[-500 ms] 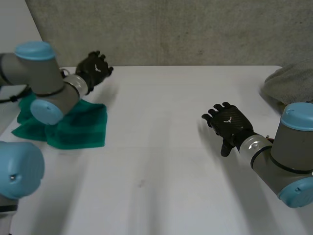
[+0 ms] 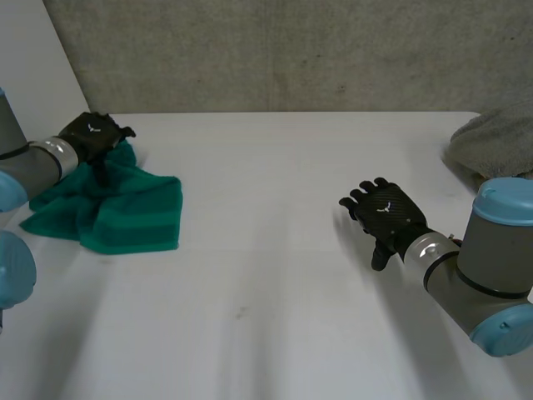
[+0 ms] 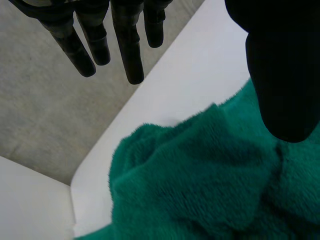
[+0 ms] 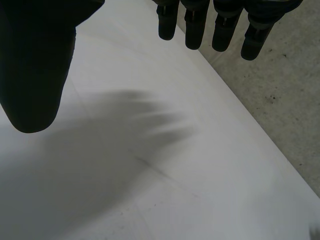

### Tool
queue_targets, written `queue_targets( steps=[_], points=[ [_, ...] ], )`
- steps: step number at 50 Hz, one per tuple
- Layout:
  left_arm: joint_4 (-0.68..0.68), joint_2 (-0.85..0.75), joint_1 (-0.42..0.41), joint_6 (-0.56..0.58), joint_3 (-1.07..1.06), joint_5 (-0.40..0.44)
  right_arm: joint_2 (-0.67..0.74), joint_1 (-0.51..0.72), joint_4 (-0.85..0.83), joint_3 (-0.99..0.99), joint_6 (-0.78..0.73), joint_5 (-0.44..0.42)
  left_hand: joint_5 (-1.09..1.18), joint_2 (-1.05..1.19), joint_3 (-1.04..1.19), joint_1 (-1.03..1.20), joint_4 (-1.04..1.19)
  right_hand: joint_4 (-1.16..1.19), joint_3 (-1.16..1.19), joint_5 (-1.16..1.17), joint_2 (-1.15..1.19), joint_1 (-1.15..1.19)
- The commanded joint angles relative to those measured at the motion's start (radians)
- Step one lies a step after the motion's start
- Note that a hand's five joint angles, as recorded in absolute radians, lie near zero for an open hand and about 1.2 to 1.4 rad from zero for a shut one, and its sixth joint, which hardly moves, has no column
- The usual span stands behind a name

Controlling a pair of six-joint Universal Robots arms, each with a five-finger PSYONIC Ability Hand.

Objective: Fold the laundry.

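A green fluffy cloth (image 2: 117,208) lies crumpled at the table's left side. My left hand (image 2: 93,133) hovers over its far edge, open, fingers straight. In the left wrist view the green cloth (image 3: 210,185) bunches under the palm, with the fingers (image 3: 125,45) spread above it and touching nothing. My right hand (image 2: 385,210) is open above bare table right of the middle, palm down. The right wrist view has its fingers (image 4: 220,25) and thumb spread over the white table (image 4: 165,165), holding nothing.
A grey towel (image 2: 493,143) is heaped at the table's far right edge. A concrete wall (image 2: 275,50) runs behind the table. The white tabletop (image 2: 266,250) stretches between the two hands.
My left arm has swung back to the left, bringing its hand from beyond the cloth to over the cloth's far edge. The right hand has shifted slightly.
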Motion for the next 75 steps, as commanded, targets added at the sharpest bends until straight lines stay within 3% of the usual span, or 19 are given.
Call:
queue_targets(
  steps=[1, 16, 24, 28, 31, 37, 43, 52, 57, 64, 70, 75],
  points=[
    [0.083, -0.020, -0.004, 0.063, -0.045, -0.014, 0.006, 0.001, 0.000, 0.000, -0.003, 0.000, -0.050, -0.359, -0.038, -0.021, -0.025, -0.037, -0.032, -0.050, -0.038, -0.051],
    [0.127, -0.115, -0.016, 0.244, 0.006, -0.080, 0.018, -0.002, 0.000, -0.003, -0.013, 0.002, -0.032, -0.341, -0.020, -0.002, -0.006, -0.037, -0.032, -0.050, -0.038, -0.051],
    [0.132, -0.137, -0.021, 0.310, 0.021, -0.075, 0.029, 0.001, -0.002, -0.005, -0.016, 0.006, 0.171, -0.138, 0.183, 0.200, 0.196, -0.037, -0.032, -0.050, -0.038, -0.051],
    [0.135, -0.144, -0.025, 0.347, 0.021, -0.068, 0.029, -0.001, 0.000, -0.006, -0.017, 0.008, 0.505, 0.196, 0.517, 0.534, 0.530, -0.037, -0.032, -0.050, -0.038, -0.051],
    [0.149, -0.146, -0.033, 0.378, 0.013, -0.069, 0.029, -0.002, -0.002, -0.006, -0.019, 0.008, 1.103, 0.794, 1.115, 1.132, 1.128, -0.037, -0.032, -0.050, -0.038, -0.051],
    [0.195, -0.045, -0.073, 0.401, -0.057, -0.092, 0.029, -0.005, 0.000, -0.008, -0.023, 0.009, 1.172, 0.863, 1.184, 1.201, 1.197, -0.037, -0.032, -0.050, -0.038, -0.051],
    [0.242, 0.168, -0.124, 0.229, -0.178, -0.056, 0.024, -0.007, 0.000, -0.008, -0.025, 0.009, 1.172, 0.863, 1.184, 1.201, 1.197, -0.037, -0.032, -0.050, -0.038, -0.051],
    [0.288, 0.631, -0.275, -0.198, -0.463, -0.043, 0.001, -0.035, 0.001, -0.009, -0.008, 0.005, 1.172, 0.863, 1.184, 1.201, 1.197, -0.037, -0.032, -0.050, -0.038, -0.051],
    [0.335, 0.799, -0.363, -0.401, -0.579, -0.052, -0.014, -0.048, 0.017, -0.023, 0.018, 0.008, 1.172, 0.863, 1.184, 1.201, 1.197, -0.037, -0.032, -0.050, -0.038, -0.051],
    [0.310, 0.862, -0.484, -0.607, -0.675, -0.137, -0.048, -0.088, 0.055, -0.051, 0.090, 0.009, 1.172, 0.863, 1.184, 1.201, 1.197, -0.037, -0.032, -0.050, -0.038, -0.051],
    [0.305, 0.807, -0.555, -0.596, -0.741, -0.250, -0.066, -0.125, 0.087, -0.089, 0.162, 0.011, 1.172, 0.863, 1.184, 1.201, 1.197, -0.037, -0.032, -0.050, -0.038, -0.051],
    [0.279, 0.646, -0.604, -0.584, -0.796, -0.356, -0.072, -0.157, 0.152, -0.133, 0.216, 0.023, 1.172, 0.863, 1.184, 1.201, 1.197, -0.037, -0.032, -0.050, -0.038, -0.051]
  ],
)
